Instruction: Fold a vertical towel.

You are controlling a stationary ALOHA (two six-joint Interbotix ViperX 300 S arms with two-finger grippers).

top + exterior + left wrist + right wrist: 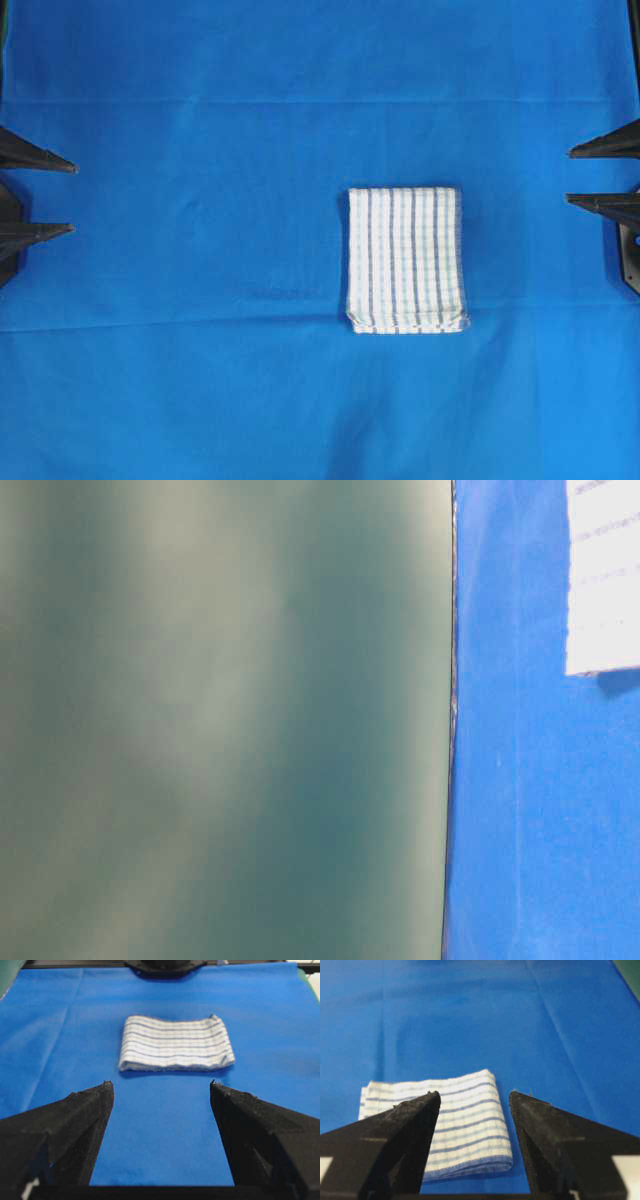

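towel [406,260] – white woven cloth, thin light-blue and dark-blue stripes running lengthwise, faint cross lines. Already folded into a compact rectangle, layered edges showing at its near end in the overhead view. Lies flat, long side vertical in that view, slightly right of centre and a bit below the middle. Edges roughly aligned – one corner a touch raised in the left wrist view.

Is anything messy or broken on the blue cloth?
Nothing broken or spilled. The striped towel lies folded and fairly neat on the blue cloth, right of the middle, its layered edges slightly uneven. Both grippers, left and right, sit open at the sides, touching nothing.
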